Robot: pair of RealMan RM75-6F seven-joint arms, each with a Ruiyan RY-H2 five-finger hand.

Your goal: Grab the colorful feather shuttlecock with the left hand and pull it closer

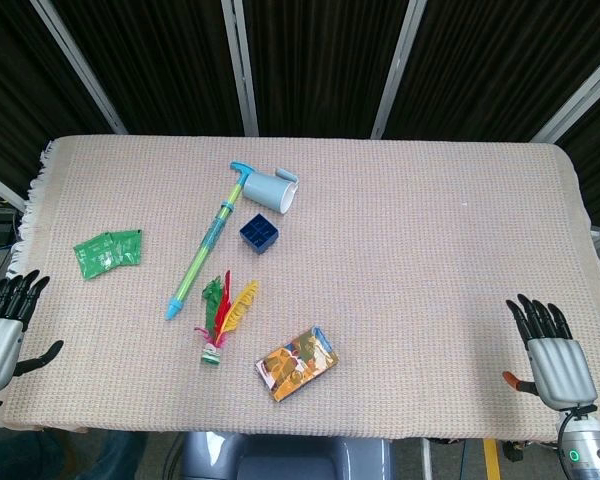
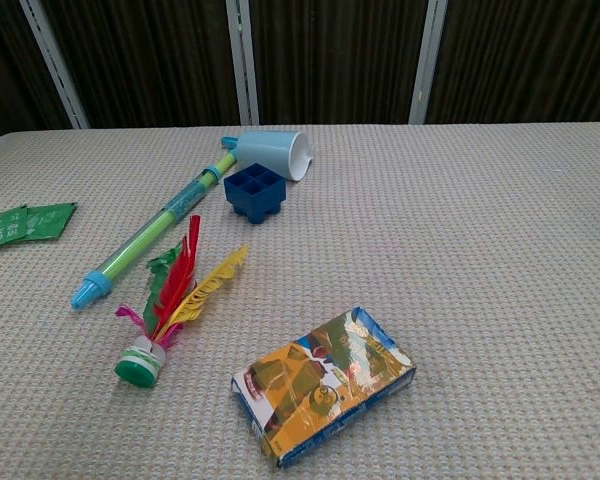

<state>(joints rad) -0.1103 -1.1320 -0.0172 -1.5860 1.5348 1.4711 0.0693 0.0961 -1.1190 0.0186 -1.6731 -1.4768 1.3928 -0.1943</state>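
The feather shuttlecock (image 1: 221,314) lies on the cloth left of centre, with red, yellow, green and pink feathers pointing away from me and its green base nearest me. The chest view shows this shuttlecock (image 2: 172,301) at lower left. My left hand (image 1: 4,325) hovers at the table's left edge, fingers spread and holding nothing, well to the left of the shuttlecock. My right hand (image 1: 552,354) is at the near right corner, also spread and empty. Neither hand appears in the chest view.
A blue-green water pump tube (image 1: 205,243) lies just beyond the shuttlecock. A light blue cup (image 1: 272,189) on its side and a dark blue block (image 1: 259,234) sit behind it. Green packets (image 1: 108,251) lie at left; a colourful box (image 1: 297,362) at front centre.
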